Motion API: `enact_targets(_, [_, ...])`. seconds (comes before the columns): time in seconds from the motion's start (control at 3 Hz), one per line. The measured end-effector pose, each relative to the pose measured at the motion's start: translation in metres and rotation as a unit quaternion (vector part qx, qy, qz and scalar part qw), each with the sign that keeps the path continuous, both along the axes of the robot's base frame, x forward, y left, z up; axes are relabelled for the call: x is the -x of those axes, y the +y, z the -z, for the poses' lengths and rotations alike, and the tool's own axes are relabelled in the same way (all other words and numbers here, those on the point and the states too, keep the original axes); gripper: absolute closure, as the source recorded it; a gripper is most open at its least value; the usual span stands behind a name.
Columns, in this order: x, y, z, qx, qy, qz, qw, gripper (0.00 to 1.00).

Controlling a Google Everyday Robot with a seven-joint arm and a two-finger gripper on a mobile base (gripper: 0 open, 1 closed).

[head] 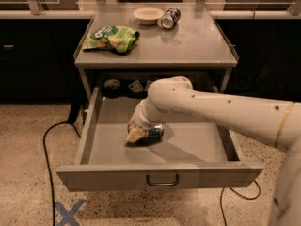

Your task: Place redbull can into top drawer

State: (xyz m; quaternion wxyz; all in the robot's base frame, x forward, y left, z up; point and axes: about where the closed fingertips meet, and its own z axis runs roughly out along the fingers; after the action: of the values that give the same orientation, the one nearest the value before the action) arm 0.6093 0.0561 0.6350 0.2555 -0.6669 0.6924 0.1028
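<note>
Gripper point(140, 134), centre frame, clasps the redbull can point(154, 131) low inside the top drawer point(108, 177); let go gently, then rise straight.
</note>
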Motion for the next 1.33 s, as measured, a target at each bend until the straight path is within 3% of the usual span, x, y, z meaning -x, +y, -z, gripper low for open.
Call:
enact_targets(0.33, [-0.0049,0.0035,0.0376,0.011,0.03,0.0,0.9995,1.0])
enact_targets(0.67, [-0.0049,0.0035,0.0353,0.011,0.03,0.0,0.9995,0.81])
enact_targets(1.33, [-0.0049,0.0035,0.0354,0.011,0.03,0.0,0.9995,0.35])
